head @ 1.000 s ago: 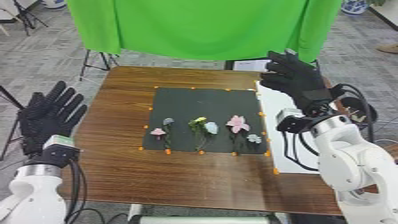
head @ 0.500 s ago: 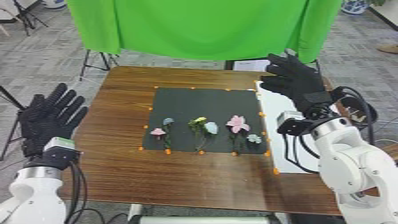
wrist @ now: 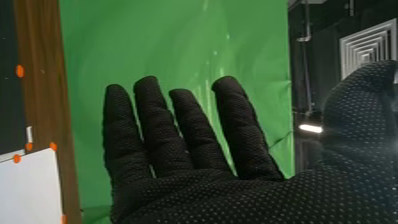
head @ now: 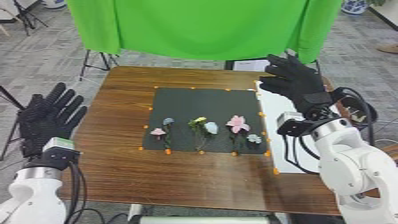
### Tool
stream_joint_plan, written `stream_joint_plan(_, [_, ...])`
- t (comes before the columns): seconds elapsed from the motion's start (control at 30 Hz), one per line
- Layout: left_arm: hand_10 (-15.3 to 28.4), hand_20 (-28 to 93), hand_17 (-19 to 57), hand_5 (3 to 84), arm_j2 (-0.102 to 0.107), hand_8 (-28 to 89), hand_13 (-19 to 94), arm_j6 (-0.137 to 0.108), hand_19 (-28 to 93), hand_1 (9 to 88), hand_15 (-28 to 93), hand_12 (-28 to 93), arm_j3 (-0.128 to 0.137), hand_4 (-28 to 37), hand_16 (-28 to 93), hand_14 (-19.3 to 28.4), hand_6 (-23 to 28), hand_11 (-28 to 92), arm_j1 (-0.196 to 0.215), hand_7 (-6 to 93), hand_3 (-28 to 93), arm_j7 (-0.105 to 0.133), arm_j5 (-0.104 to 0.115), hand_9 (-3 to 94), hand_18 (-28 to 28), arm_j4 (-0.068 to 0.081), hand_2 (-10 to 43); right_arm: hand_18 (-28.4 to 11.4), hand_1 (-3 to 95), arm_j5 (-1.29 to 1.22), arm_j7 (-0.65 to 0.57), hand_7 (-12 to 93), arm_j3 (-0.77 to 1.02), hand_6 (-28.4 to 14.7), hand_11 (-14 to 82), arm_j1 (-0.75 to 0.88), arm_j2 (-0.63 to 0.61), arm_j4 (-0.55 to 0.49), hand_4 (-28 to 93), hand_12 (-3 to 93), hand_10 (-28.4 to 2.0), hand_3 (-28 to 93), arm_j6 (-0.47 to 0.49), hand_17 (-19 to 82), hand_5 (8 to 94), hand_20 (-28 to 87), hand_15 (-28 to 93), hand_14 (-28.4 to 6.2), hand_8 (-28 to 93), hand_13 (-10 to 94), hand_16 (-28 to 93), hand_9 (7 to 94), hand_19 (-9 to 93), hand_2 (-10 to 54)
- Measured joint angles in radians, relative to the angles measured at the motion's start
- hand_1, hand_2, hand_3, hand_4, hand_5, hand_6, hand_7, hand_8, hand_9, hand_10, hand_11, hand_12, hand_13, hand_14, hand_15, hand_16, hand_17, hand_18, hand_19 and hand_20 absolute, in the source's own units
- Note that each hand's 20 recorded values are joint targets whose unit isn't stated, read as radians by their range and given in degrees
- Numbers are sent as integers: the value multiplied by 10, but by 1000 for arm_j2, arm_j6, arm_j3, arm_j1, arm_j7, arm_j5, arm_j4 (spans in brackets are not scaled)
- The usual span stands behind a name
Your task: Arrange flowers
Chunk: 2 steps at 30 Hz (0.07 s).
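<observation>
We have straight fingers, thumb wide, on our right hand (head: 298,84), by the table's (head: 133,175) far right corner; our left hand's (head: 43,125) are straight too, beside the left edge. Between, our flowers (head: 237,123) lie along the mat's (head: 209,101) near half.

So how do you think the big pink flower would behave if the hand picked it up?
The pink flower looks light, with thin, broad petals that could bend if pinched. Its larger bloom on a slim stem may make it tip bloom-first.
</observation>
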<state>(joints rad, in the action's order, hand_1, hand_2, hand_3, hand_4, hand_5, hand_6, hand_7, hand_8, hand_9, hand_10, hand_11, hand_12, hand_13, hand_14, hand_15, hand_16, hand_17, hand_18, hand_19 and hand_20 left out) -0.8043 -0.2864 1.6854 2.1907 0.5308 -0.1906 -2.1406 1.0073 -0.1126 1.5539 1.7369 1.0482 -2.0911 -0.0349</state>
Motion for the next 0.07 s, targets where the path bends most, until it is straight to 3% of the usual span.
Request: stream_joint_plan(0.07, [145,85,-59,410,0,-74,215,0,293,233,258,94,2,-283,-59,149,82,146,3,82,721,2,0,329,142,-1,143,-185,87,0,-1,110,1,-39,36,1,2,0,-256,115,-151,781,1,167,416,215,105,-170,-99,344,232,387,280,88])
